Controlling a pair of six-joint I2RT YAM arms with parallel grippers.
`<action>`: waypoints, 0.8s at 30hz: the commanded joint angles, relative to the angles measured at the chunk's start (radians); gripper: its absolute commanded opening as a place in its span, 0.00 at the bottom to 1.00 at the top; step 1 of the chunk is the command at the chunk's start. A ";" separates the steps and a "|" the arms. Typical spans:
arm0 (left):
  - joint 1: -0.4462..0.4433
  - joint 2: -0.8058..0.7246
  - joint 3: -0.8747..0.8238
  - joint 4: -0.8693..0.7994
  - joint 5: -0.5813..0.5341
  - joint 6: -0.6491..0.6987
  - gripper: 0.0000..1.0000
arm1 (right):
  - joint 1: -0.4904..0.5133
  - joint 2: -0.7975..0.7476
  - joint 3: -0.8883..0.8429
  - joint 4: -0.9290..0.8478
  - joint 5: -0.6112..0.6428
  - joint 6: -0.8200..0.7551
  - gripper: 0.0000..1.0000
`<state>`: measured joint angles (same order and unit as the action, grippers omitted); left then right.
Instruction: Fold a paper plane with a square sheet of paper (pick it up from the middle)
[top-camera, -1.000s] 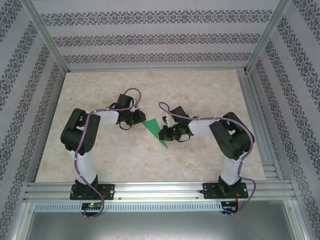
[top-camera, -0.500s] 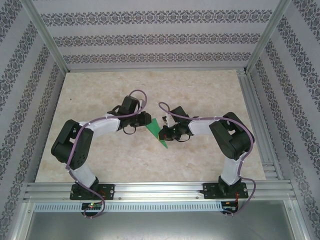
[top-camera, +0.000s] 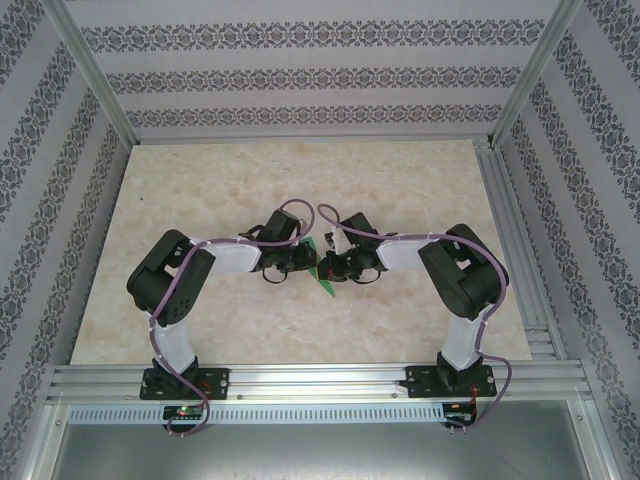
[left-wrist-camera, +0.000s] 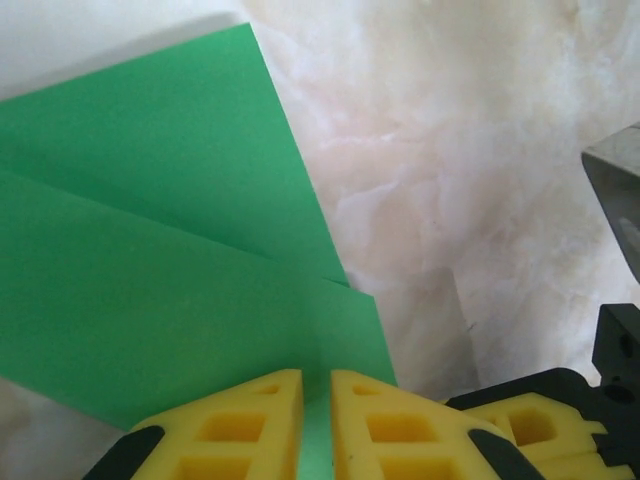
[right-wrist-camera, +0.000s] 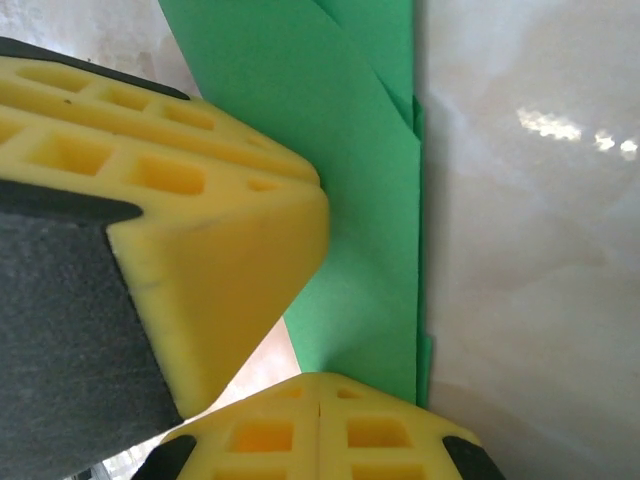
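Where the two arms meet at the middle of the bench (top-camera: 400, 180), the left pincer (left-wrist-camera: 317, 380) stands over the green paper (left-wrist-camera: 150, 270). Its yellow pads are all but together, and a thin slit between them shows green; whether it nips the sheet I cannot tell. The paper lies flat on the pale marbled top, bright and unmarked, folded into overlapping layers with straight slanting creases. At its right side the right pincer (right-wrist-camera: 318, 385) is pressed fully together, its tips against the layered edge.

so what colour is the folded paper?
Plain bright green; the thin folded paper sheet shows best in left wrist view.
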<state>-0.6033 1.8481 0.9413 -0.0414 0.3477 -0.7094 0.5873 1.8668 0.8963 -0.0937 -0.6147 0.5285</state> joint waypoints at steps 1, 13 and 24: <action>0.001 0.051 0.003 0.008 -0.034 -0.016 0.16 | 0.011 0.085 -0.044 -0.108 0.158 -0.030 0.00; 0.149 0.048 0.028 -0.045 -0.050 0.034 0.16 | 0.016 0.100 -0.059 -0.143 0.192 -0.049 0.00; 0.252 0.099 0.077 -0.067 -0.082 0.083 0.17 | 0.012 0.101 -0.057 -0.148 0.191 -0.050 0.00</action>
<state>-0.4351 1.9015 1.0122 -0.0917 0.4316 -0.6792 0.5892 1.8786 0.9012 -0.0654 -0.6048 0.5167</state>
